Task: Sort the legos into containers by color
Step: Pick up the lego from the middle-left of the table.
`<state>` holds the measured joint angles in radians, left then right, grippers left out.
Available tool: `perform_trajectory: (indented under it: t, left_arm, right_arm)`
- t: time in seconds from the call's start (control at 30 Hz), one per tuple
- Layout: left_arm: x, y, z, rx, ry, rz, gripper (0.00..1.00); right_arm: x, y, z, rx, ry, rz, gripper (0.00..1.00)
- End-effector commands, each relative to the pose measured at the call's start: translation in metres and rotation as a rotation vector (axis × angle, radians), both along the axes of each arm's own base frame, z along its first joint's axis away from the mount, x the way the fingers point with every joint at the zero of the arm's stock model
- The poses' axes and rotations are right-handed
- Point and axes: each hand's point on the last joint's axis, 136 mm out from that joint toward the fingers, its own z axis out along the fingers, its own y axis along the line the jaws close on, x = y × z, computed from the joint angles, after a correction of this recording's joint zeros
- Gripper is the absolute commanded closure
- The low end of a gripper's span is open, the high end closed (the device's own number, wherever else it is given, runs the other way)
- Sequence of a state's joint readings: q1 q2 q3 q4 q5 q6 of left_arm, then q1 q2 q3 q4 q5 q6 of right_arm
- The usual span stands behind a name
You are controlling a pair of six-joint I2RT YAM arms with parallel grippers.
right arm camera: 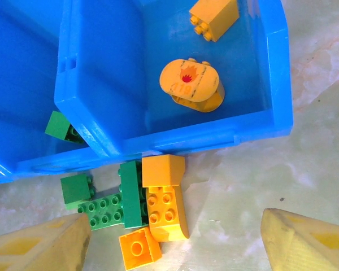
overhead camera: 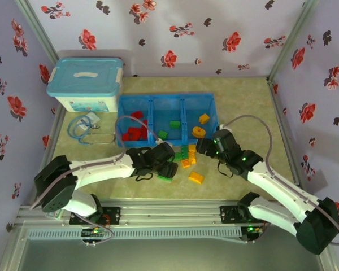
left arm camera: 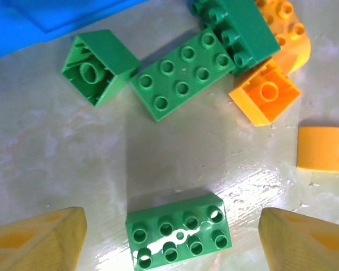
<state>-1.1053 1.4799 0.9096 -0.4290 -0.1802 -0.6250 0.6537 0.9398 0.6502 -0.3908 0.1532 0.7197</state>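
Note:
The blue containers (overhead camera: 167, 96) stand at mid-table, with red legos (overhead camera: 133, 132) in the left bin, green ones (overhead camera: 174, 123) in the middle and orange ones (overhead camera: 203, 118) in the right. My left gripper (left arm camera: 172, 240) is open, straddling a green 2x4 lego (left arm camera: 179, 231) that lies flat on the table, clear of both fingers. More green legos (left arm camera: 182, 76) and orange legos (left arm camera: 265, 93) lie beyond it. My right gripper (right arm camera: 172, 245) is open above an orange lego (right arm camera: 165, 209) and a green lego (right arm camera: 133, 195) just in front of the containers (right arm camera: 214, 132).
A white storage box with a light-blue lid (overhead camera: 87, 84) stands at the back left. A blue stethoscope-like item (overhead camera: 82, 127) lies in front of it. One orange brick (overhead camera: 196, 178) lies alone near the front. Floral walls close in the table.

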Motion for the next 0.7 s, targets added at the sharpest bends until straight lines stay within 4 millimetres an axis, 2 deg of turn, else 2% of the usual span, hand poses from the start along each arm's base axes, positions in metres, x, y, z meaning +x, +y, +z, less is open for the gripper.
perform_trajectory:
  t: [0.0,0.23,0.67]
  left_arm:
    - [-0.010,0.010,-0.014,0.113,0.067,-0.064,0.19]
    - [-0.018,0.016,-0.026,0.112,0.140,0.032,0.11]
    - [-0.022,0.001,-0.041,0.152,0.187,0.042,0.14]
  right_arm:
    - [-0.006,-0.004,0.002,0.008,0.000,-0.015,0.20]
    - [-0.011,-0.010,-0.004,0.003,0.004,-0.024,0.20]
    - [-0.012,-0.012,-0.007,0.005,0.002,-0.033,0.20]
